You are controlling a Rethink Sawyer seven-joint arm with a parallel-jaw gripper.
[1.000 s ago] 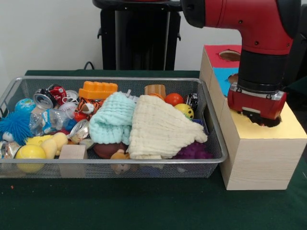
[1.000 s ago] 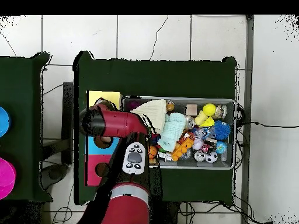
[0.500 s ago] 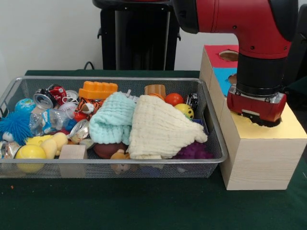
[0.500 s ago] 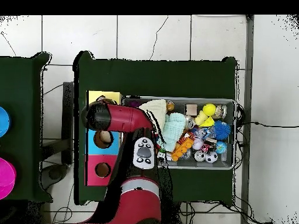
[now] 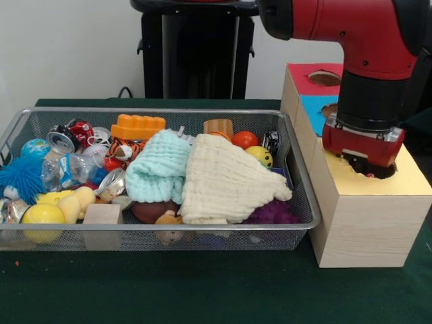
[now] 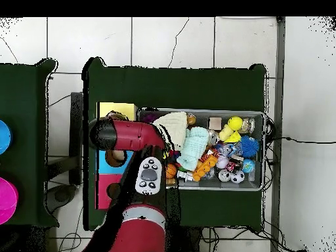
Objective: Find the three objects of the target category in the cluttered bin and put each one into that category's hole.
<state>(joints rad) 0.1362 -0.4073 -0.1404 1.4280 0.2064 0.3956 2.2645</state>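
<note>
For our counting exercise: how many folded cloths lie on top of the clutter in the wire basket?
2. A mint-green waffle cloth lies mid-basket, and a cream waffle cloth sits beside it, toward the wooden box. Others may be buried beneath the toys.

One wire bin (image 5: 304, 202) on the table. Two folded cloths in it: one mint cloth (image 5: 156, 169), one cream cloth (image 5: 226, 181). One wooden block (image 5: 102, 216) at the bin's front edge. One orange toy brick (image 5: 138, 125) at the back edge. One blue spiky ball (image 5: 21, 177) and one purple spiky ball (image 5: 273, 212). Several cans in the back left corner. One sorting box (image 5: 368, 223) with three coloured top sections: red, blue, yellow
</note>
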